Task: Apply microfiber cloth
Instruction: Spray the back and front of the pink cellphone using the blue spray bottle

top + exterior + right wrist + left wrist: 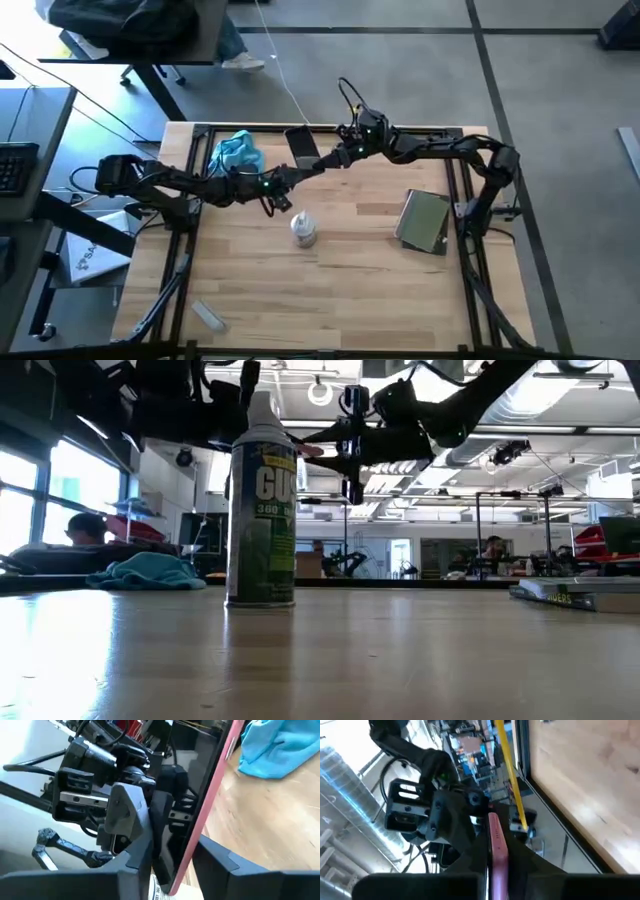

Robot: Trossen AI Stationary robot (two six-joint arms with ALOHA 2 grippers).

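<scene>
The light-blue microfiber cloth (237,153) lies bunched on the table near its far edge, left of centre (150,572); no gripper touches it. A phone (301,144) with a dark screen and pink rim is held in the air just right of the cloth. My left gripper (308,168) reaches it from the left and my right gripper (338,153) from the right. Both are shut on it and face each other. My left gripper pinches the phone between its two fingers, one on each flat face, so I see the pink rim (496,845) edge-on. The fingers run along the phone. It is lifted clear of the table. My right gripper pinches the phone's end nearest it (186,865) between its two fingers, coming from the table's right. The phone slants away between the fingers toward the left gripper, clear of the table, with its dark screen (200,775) showing.
A spray can (304,230) stands upright at the table's middle, near side of the grippers. A small stack of books, the top one grey-green, lies at the right. A small white object (208,315) lies near the front left corner. Bare wood surrounds the can.
</scene>
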